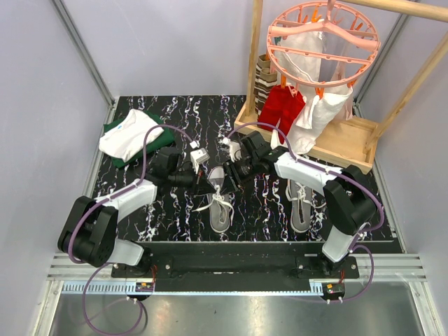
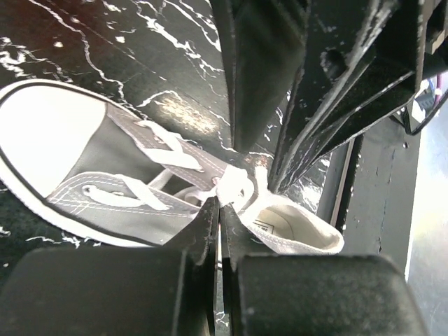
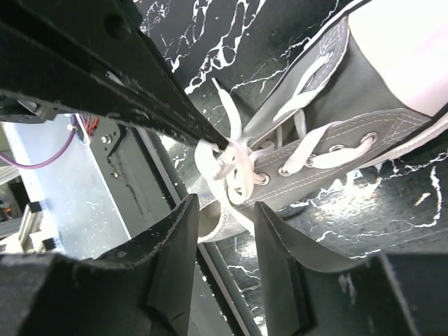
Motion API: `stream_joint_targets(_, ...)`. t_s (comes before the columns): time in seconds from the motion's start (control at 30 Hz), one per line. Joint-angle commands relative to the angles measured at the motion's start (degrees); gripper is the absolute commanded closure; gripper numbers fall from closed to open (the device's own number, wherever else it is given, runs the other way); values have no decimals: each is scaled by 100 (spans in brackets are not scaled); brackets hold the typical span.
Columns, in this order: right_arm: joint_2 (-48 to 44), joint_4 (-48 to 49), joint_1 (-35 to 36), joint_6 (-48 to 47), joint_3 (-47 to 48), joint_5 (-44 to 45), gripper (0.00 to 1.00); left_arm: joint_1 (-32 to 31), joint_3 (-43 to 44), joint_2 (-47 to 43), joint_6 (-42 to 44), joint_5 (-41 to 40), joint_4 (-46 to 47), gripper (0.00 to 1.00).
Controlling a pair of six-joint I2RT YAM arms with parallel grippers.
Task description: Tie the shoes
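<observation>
Step in hand, as judged: working the knot on one shoe point(image 1: 220, 203). It lay directly under both pincers, toe pointing away from the left pincer point(image 2: 218, 210), and the bunched white laces point(image 3: 225, 159) sat right at that pincer's tips.

Left pincer: fingers pressed together with only a hairline slit showing. It appeared to pinch a lace strand at the bunch, though the grip itself was hidden at the tips.

Right pincer point(image 3: 225, 208): fingers spread apart and holding nothing. The heel collar of the shoe lay below and between them, and the lace bunch was just ahead of them.

No finished bow was visible. The second shoe point(image 1: 301, 203) lay well out to the right pincer's outer side, under its forearm, and it was not being handled.

Next move, as judged: the right pincer needs to close on a free strand or loop beside the left tips, and the two then draw apart. The tips nearly met, so there was little clearance.

Room: bare marbled table point(image 1: 175, 217) lay on the left pincer's outer side, which gives space to pull. The folded clothes point(image 1: 133, 136) lay farther out behind it. The wooden rack point(image 1: 343, 136) stood close behind the right pincer's arm and limits any pull that way.
</observation>
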Motion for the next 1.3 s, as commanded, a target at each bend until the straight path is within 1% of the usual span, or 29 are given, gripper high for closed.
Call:
stream_joint_targets(0.0,-175,82,-29,-275,39,156,55,104,-100,-175,-397,155,529,100)
stream_joint_targets(0.17,-26,39,-20,-293,127,112,55,235,-214,-218,-731,164,819,100)
stream_joint_targets(0.2,-8,21,-20,-293,145,103,50,253,-232,-219,-749,173,828,100)
stream_joint_targets(0.27,27,21,-12,-302,162,94,46,297,-293,-219,-898,191,959,100)
stream_joint_targets(0.33,80,30,6,-328,180,120,46,323,-337,-219,-1012,217,1056,100)
stream_joint_targets(0.4,167,38,-3,-345,215,138,51,359,-346,-184,-1136,243,1197,100)
stream_joint_targets(0.43,185,30,6,-337,241,129,59,359,-363,-175,-1145,235,1197,100)
stream_joint_targets(0.47,229,38,15,-337,276,129,62,367,-372,-175,-1179,252,1241,100)
stream_joint_targets(0.57,335,38,6,-346,338,129,68,420,-399,-148,-1311,235,1311,100)
stream_joint_targets(0.67,379,39,15,-346,364,85,72,455,-425,-131,-1382,226,1356,100)
stream_joint_targets(0.7,370,38,15,-346,356,51,71,455,-425,-122,-1399,226,1356,100)
stream_joint_targets(0.8,257,30,15,-372,268,-20,65,473,-425,-96,-1426,217,1356,100)
stream_joint_targets(1.1,-236,38,24,-477,-66,-46,58,473,-390,-43,-1452,199,1364,100)
stream_joint_targets(1.27,-307,30,269,-583,-259,155,56,473,-364,-25,-1487,199,1356,100)
